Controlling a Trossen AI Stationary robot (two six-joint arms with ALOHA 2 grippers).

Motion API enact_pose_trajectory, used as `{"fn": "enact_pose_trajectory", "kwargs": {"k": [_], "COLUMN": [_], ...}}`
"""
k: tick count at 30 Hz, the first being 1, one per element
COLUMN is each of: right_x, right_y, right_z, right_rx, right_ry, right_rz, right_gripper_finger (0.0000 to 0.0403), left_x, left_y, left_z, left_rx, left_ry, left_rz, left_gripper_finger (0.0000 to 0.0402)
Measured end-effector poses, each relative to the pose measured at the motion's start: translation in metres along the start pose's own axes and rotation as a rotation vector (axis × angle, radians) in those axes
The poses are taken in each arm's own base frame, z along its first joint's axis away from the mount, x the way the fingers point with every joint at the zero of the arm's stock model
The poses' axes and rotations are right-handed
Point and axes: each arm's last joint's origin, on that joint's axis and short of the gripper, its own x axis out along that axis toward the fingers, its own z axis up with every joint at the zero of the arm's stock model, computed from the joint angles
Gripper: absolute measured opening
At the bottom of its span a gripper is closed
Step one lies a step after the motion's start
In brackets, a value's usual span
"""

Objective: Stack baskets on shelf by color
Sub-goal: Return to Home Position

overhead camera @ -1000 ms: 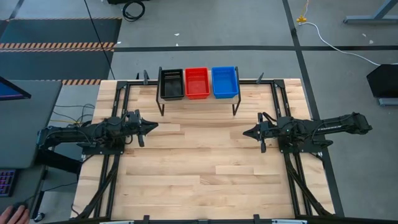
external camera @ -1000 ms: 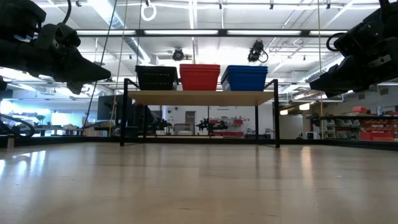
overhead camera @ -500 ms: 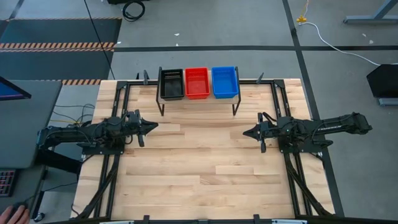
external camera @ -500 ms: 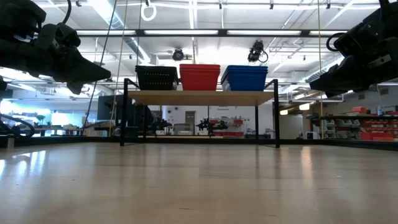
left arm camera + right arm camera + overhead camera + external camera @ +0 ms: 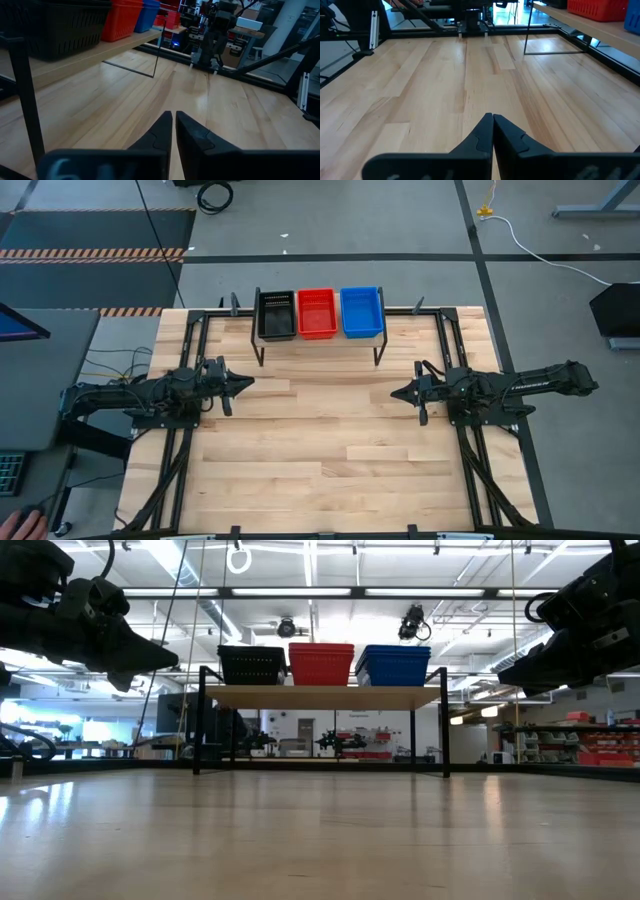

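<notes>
A: The hands?

B: Left hand (image 5: pixel 247 383) and right hand (image 5: pixel 396 392) are both pinched closed on nothing. They hover over opposite sides of the counter (image 5: pixel 320 450) and haven't moved for the last second.

A: And the sorting?

B: Black baskets (image 5: pixel 277 315), red baskets (image 5: pixel 317 313) and blue baskets (image 5: pixel 361 311) sit side by side on the shelf (image 5: pixel 320 697). It looks finished, with the arms home.

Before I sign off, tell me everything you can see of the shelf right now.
The shelf is a low riser: a light wooden rectangular top on thin black metal legs, standing level at the far edge of the table, centred. Side by side on it, filling its width, sit the black baskets, the red baskets and the blue baskets. The left gripper and the right gripper are both shut and well clear of it.
</notes>
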Motion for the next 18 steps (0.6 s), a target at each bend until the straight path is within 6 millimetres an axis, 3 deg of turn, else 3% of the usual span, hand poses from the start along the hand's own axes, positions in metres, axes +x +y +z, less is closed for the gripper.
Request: {"fn": "enact_pose_trajectory", "kwargs": {"k": [18], "right_x": [0.0000], "right_y": [0.0000], "right_z": [0.0000], "right_rx": [0.000], "right_ry": [0.001], "right_rz": [0.000], "right_gripper_finger": [0.0016], "left_x": [0.0000], "left_y": [0.0000], "left_z": [0.0000], "left_rx": [0.000], "left_ry": [0.000], "left_rz": [0.000], "left_gripper_finger": [0.0032]}}
